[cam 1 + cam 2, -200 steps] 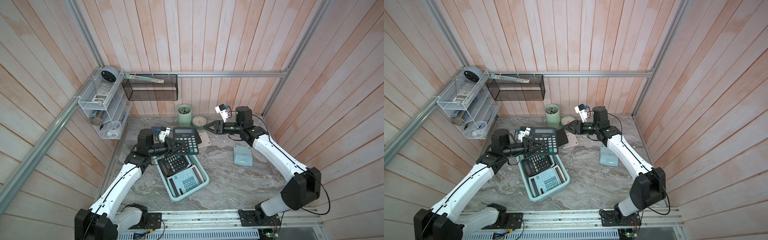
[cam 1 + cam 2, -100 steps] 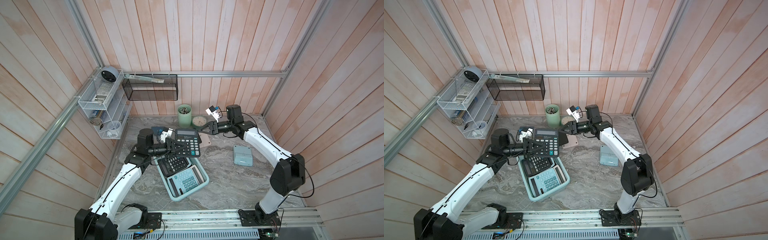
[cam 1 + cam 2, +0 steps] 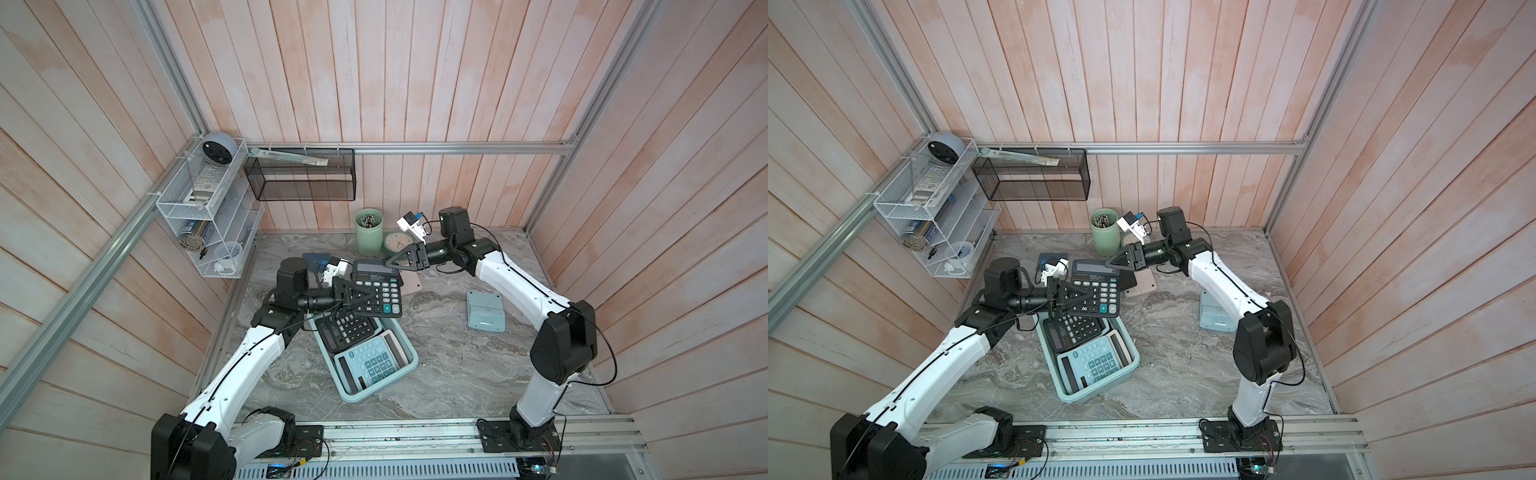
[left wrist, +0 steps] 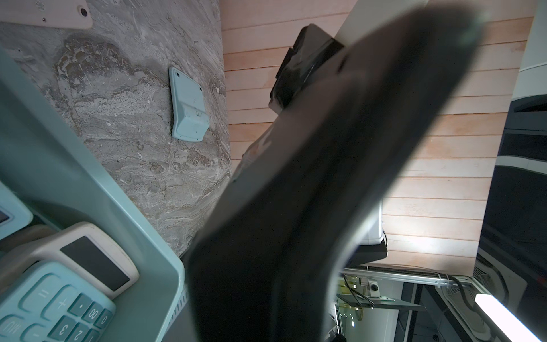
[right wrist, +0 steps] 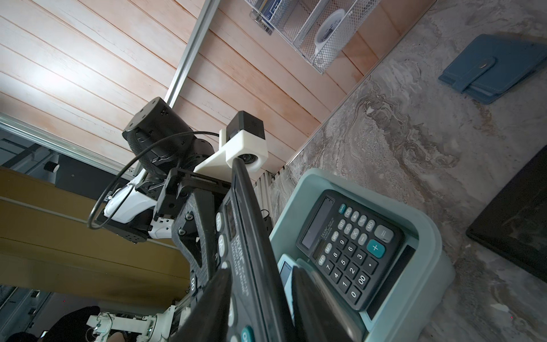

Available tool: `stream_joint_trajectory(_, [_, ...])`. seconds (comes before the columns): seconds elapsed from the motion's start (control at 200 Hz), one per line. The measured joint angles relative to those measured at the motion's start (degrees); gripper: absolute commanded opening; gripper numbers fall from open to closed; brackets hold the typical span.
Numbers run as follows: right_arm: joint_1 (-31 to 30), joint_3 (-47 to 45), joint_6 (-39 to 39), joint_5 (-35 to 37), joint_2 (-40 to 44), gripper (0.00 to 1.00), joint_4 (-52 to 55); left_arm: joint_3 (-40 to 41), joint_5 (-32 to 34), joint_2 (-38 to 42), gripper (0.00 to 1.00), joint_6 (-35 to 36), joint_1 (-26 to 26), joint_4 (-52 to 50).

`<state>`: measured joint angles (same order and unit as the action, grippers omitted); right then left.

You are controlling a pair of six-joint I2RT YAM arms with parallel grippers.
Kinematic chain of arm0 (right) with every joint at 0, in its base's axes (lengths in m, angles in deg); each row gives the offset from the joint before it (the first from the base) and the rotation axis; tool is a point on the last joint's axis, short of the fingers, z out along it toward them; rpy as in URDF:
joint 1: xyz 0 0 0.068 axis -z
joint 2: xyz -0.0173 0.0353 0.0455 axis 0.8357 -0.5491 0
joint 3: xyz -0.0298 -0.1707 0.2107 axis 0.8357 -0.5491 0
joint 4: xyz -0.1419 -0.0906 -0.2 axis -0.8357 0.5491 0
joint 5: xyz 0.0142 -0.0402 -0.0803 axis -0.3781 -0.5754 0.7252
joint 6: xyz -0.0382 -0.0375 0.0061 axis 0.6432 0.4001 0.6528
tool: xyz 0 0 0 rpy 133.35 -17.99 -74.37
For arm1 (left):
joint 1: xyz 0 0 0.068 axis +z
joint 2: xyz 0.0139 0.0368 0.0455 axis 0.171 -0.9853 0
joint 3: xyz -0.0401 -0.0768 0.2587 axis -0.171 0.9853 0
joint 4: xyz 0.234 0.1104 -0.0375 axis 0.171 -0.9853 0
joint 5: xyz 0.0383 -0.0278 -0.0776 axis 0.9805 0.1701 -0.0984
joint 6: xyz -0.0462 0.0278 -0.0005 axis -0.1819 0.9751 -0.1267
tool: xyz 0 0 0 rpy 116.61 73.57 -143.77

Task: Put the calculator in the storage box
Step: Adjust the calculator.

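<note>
Roughly, the grey marble table point(image 3: 457, 374) carries the storage box point(image 3: 374, 390) just toward 7 o'clock of centre. A second black calculator point(image 3: 349, 332) and an aqua calculator point(image 3: 370, 365) fill its floor, leaving little free room. Above the box's 12 o'clock end hangs the calculator point(image 3: 378, 291), tilted and clear of the rim. The left gripper point(image 3: 351, 299) is clamped on its 9 o'clock edge. The right gripper point(image 3: 392, 262) straddles its 1 o'clock corner, but I cannot tell whether those jaws press it. A face-down calculator point(image 3: 485, 311) lies at 3 o'clock. A green cup point(image 3: 368, 232) and a clock point(image 3: 395, 244) sit near 12, a blue wallet point(image 3: 316, 261) between 10 and 11. A dark blur blocks the middle of the left wrist view.
</note>
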<state>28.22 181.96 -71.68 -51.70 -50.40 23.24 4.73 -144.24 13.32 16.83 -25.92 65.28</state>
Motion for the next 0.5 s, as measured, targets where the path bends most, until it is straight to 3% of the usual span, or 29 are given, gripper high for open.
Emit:
stream_joint_trajectory(0.18, [-0.96,1.51,2.8,-0.37,-1.27,0.36,3.43,0.87,-1.07,0.0,0.0,-0.02,0.0,0.37])
stream_joint_trajectory(0.5, [-1.81,4.22,8.5,-0.37,-2.36,0.24,10.16,1.14,-2.21,0.02,0.0,-0.24,-0.22,1.79])
